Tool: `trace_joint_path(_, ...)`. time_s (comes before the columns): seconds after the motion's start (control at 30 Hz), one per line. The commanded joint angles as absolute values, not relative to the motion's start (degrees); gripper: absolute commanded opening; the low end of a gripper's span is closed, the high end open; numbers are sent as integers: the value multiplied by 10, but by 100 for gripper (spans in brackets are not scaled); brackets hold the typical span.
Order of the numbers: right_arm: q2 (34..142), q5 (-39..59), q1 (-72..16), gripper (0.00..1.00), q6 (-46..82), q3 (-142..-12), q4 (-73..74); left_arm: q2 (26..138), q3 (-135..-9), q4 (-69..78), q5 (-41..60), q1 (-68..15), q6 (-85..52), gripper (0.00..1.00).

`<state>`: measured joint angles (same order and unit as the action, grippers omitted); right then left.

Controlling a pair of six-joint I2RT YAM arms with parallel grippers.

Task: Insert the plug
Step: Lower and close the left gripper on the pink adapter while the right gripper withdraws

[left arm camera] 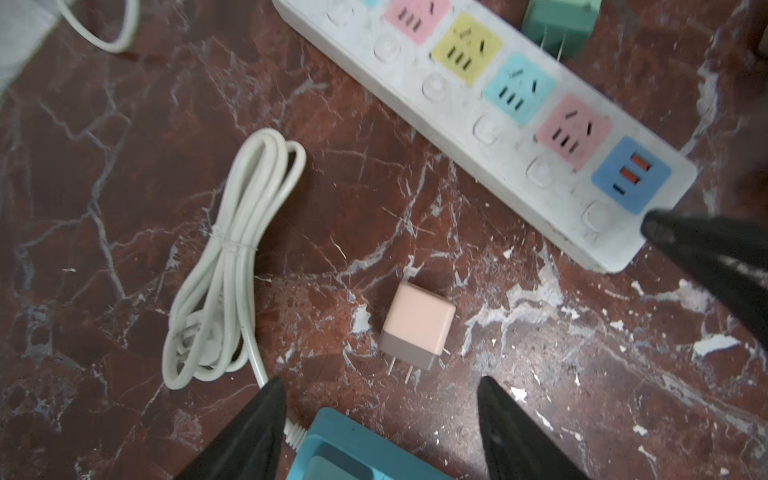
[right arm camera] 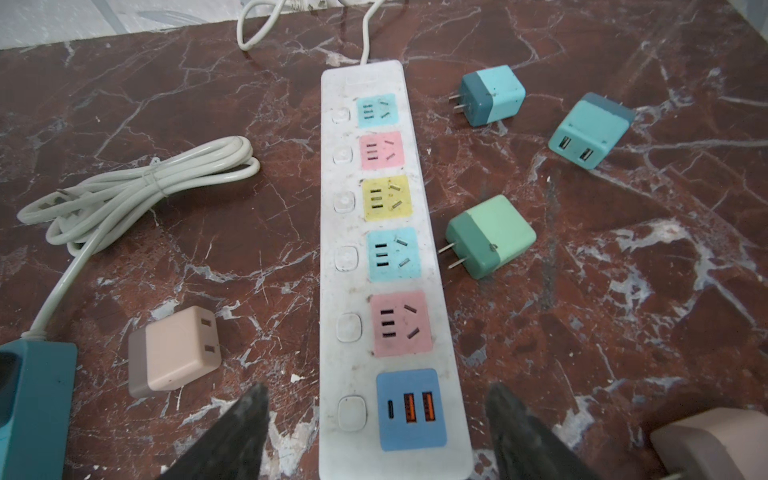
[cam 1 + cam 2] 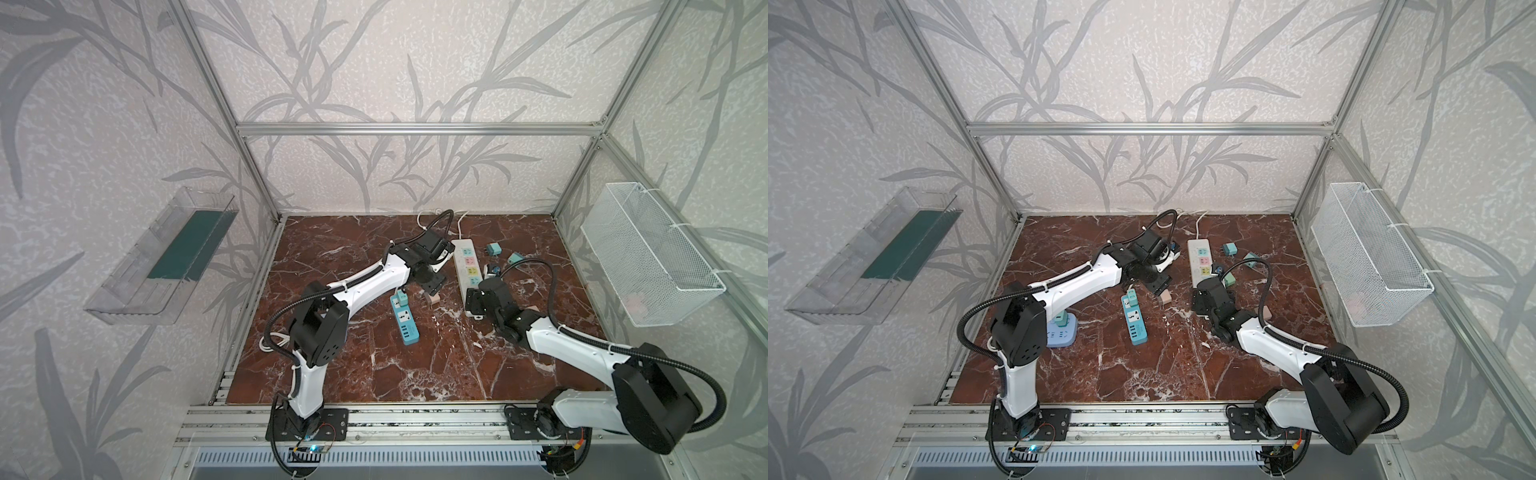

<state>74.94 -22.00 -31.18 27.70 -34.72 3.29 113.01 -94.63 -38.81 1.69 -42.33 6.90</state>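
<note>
A white power strip (image 2: pixel 376 257) with pastel sockets lies on the marble table (image 3: pixel 415 374). A pink plug cube (image 1: pixel 417 324) lies on its side left of the strip, prongs bare. My left gripper (image 1: pixel 380 382) hangs open just above the pink plug, holding nothing, over the end of a teal power strip (image 1: pixel 357 449). My right gripper (image 2: pixel 377 390) is open with its fingers on either side of the white strip's near end, by the blue USB panel (image 2: pixel 411 409). A green plug cube (image 2: pixel 490 237) lies right of the strip.
Two blue plug cubes (image 2: pixel 492 95) (image 2: pixel 590 129) lie at the far right of the strip. A bundled white cord (image 2: pixel 137 183) sits to its left. Another pink cube (image 2: pixel 715 444) is near my right fingers. A wire basket (image 3: pixel 648 257) and a clear tray (image 3: pixel 162 257) hang on the walls.
</note>
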Motion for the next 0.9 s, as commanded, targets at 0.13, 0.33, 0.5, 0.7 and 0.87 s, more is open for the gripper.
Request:
trace_joint_path(0.13,727,-208,-296,81,293,-334,40,1201,-988,-463,51,-430,119,72)
trace_joint_path(0.33,737,-196,-296,81,290,-335,44,1242,-999,-459,38,-435,125,68)
trace_joint_path(0.5,727,-186,-296,81,290,-330,52,1245,-983,-421,9,-438,130,67)
trace_joint_path(0.7,719,-192,-296,81,290,-323,59,1266,-986,-412,7,-438,124,62)
trace_joint_path(0.87,711,-179,-296,80,271,-318,71,1275,-989,-419,19,-438,114,57)
